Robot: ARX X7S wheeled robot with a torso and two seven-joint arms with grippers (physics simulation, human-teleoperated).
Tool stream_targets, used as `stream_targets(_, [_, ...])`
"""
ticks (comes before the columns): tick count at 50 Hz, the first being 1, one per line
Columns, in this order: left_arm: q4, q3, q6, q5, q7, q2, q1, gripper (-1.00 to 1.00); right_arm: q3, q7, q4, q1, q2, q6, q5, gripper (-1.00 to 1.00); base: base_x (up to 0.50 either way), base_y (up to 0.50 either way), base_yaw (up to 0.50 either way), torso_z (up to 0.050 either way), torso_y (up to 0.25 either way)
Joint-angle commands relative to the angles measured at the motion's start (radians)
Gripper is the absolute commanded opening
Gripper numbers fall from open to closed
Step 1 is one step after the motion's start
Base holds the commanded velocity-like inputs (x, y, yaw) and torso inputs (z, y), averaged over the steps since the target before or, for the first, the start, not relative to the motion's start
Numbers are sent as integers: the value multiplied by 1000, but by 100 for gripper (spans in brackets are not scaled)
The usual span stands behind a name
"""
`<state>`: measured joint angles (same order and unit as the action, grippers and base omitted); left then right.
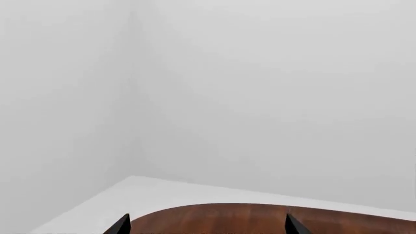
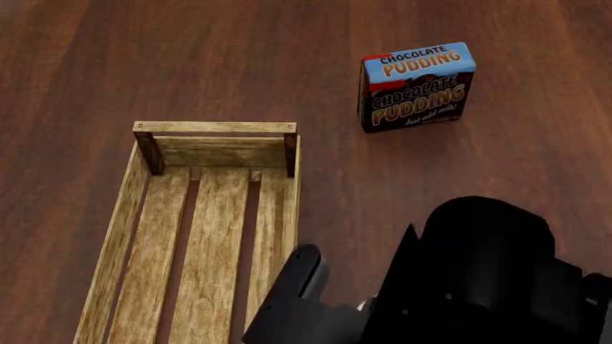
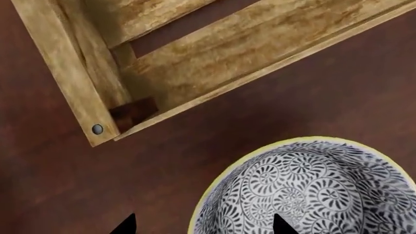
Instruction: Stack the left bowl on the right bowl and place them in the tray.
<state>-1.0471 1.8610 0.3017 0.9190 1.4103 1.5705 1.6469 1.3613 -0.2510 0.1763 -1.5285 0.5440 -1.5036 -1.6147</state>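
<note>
One bowl (image 3: 312, 190), white with black swirls and a yellow rim, sits on the dark wood table beside a corner of the tray (image 3: 215, 58). Which of the two bowls it is I cannot tell. My right gripper (image 3: 202, 226) is open, with one fingertip (image 3: 126, 225) outside the bowl's rim and the other over its inside. My left gripper (image 1: 208, 228) is open and holds nothing; it faces the table's curved edge (image 1: 260, 214) and a white wall. The head view shows the long slatted tray (image 2: 125, 215) with nothing in it, and a small sliver of a bowl past the black arm.
A chocolate pudding box (image 2: 417, 86) stands upright beyond and to the right of the tray. A black arm (image 2: 478, 279) fills the lower right of the head view and hides the table beneath it. White floor (image 1: 143, 195) lies past the table edge.
</note>
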Motion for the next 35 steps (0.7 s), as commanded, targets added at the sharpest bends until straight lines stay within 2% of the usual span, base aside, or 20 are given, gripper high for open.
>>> stream_targets(1, [0,8,11,-15,5,0,-10,100,61,52,-9,24,-13,22,63,100,0,0,0,0,0])
stream_targets(35, [0,17,23,-35,17,0,-29,100,164,107,-56,84,-15,91,146,100,0,0,0,0,0])
